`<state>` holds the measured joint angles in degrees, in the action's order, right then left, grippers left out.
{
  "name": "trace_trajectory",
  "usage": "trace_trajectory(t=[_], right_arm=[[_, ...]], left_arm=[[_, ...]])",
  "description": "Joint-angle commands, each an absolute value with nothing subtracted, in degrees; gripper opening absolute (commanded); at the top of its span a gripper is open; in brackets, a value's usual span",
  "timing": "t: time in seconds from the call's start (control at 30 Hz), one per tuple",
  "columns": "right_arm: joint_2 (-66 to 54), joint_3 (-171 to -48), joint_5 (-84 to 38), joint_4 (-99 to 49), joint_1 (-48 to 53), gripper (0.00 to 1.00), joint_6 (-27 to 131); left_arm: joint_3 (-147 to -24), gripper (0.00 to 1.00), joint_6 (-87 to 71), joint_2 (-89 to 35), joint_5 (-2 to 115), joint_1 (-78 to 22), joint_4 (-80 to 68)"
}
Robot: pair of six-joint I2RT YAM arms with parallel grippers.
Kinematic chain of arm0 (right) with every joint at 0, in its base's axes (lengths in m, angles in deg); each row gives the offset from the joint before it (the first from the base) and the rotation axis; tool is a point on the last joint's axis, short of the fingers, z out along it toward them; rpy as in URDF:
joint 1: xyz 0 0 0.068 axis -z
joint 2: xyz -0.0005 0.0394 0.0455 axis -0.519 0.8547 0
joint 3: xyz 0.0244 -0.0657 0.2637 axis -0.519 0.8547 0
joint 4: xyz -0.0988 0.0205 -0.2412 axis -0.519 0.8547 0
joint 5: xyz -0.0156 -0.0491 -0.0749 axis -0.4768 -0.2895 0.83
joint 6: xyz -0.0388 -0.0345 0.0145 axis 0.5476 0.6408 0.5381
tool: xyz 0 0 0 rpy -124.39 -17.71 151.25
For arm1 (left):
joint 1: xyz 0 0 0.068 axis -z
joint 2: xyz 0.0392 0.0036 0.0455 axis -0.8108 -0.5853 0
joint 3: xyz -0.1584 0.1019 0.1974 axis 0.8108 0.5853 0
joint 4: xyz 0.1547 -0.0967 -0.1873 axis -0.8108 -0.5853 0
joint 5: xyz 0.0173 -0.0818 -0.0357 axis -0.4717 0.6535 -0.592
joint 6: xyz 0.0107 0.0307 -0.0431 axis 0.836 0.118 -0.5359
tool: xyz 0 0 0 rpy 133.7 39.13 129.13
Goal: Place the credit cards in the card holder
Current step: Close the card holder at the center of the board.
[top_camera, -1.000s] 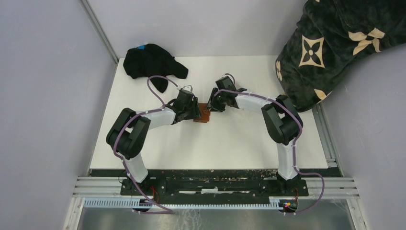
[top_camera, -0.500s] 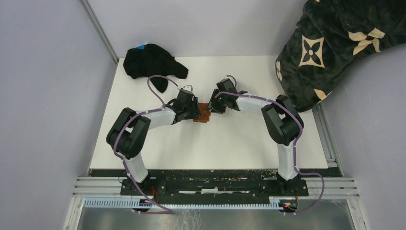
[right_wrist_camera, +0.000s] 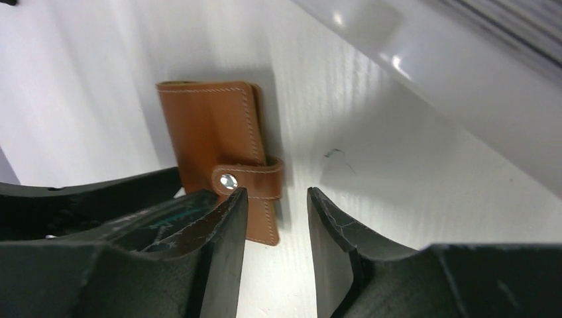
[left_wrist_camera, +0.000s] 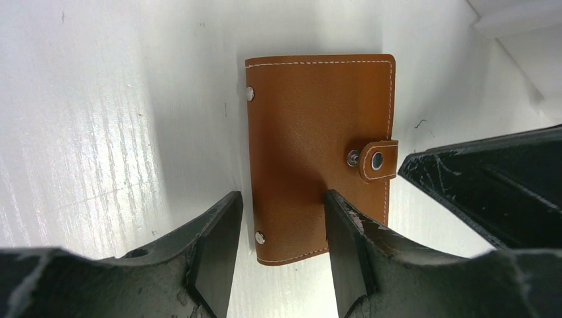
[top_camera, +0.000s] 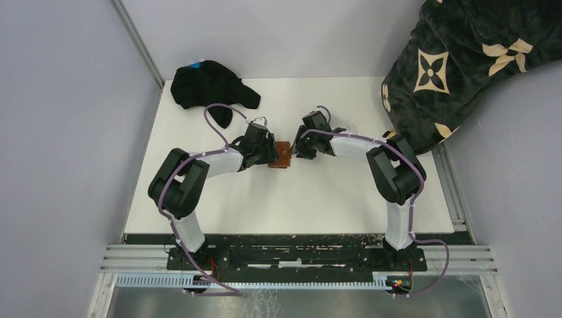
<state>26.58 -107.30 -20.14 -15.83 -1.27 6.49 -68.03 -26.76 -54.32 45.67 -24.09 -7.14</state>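
Observation:
The card holder [top_camera: 280, 157] is a brown leather wallet lying closed on the white table, its snap tab [left_wrist_camera: 378, 159] folded over one edge but unfastened. It shows in the left wrist view [left_wrist_camera: 311, 126] and in the right wrist view [right_wrist_camera: 212, 129]. My left gripper [left_wrist_camera: 281, 209] is open, its jaws straddling the wallet's near left part without gripping it. My right gripper [right_wrist_camera: 277, 199] is open and empty, close beside the tab side of the wallet. My right gripper's tip shows in the left wrist view [left_wrist_camera: 484, 179]. No credit cards are in view.
A black cap [top_camera: 209, 86] lies at the table's far left corner. A dark patterned blanket [top_camera: 457, 59] hangs over the far right corner. The table's right edge rail [top_camera: 454, 192] runs along the right side.
My right gripper has drawn back slightly to the right, away from the wallet. The left arm and the wallet have hardly moved.

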Motion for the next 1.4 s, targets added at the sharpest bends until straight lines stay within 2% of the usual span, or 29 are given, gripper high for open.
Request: trace_trajectory(t=[0.0,0.77,1.37], right_arm=[[23.9,-105.5,-19.3,-17.5,-1.6,0.45,5.7],[29.1,-107.1,-21.7,-23.1,-1.7,0.45,2.5],[28.1,-106.8,-22.2,-24.8,-1.7,0.45,2.0]], left_arm=[[-64.8,0.57,-24.3,-58.9,47.3,-24.1,-15.8],[-64.0,0.56,-24.4,-58.6,47.2,-24.1,-16.2],[-64.2,0.55,-24.4,-59.1,47.2,-24.0,-16.3]])
